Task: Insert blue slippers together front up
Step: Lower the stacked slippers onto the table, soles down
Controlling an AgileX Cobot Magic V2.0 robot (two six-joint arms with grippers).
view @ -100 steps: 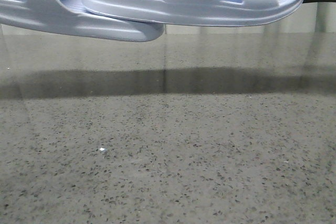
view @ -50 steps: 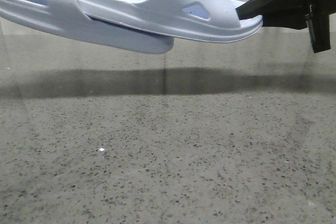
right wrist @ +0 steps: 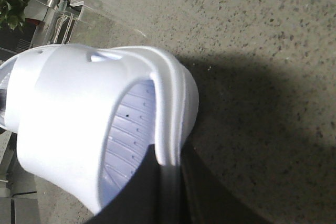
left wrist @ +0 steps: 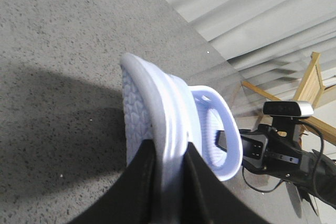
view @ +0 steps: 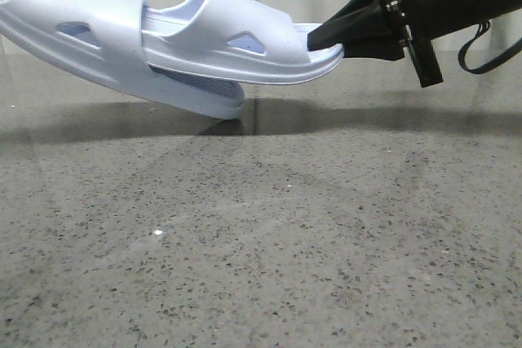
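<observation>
Right slipper [view: 245,46] has slid further into left slipper [view: 73,34]; right tilts toe-down, left toe-up. My right tool [view: 326,37] and left tool [left wrist: 170,169] clamp heels for nesting.

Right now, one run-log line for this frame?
phase: nesting, held above table | left gripper: shut on outer slipper | right gripper: shut on inner slipper, under outer strap

Blue slippers [view: 163,46]: moulded foam, matt, smooth straps; ribbed footbed, patterned tread on the sole [left wrist: 135,114]. Right gripper [view: 326,37]: black matt plastic fingers, darker metal-look housing. Table [view: 269,242]: speckled grey stone-like top, polished, faintly reflective. Wooden frame [left wrist: 310,85]: pale, bare timber.
</observation>
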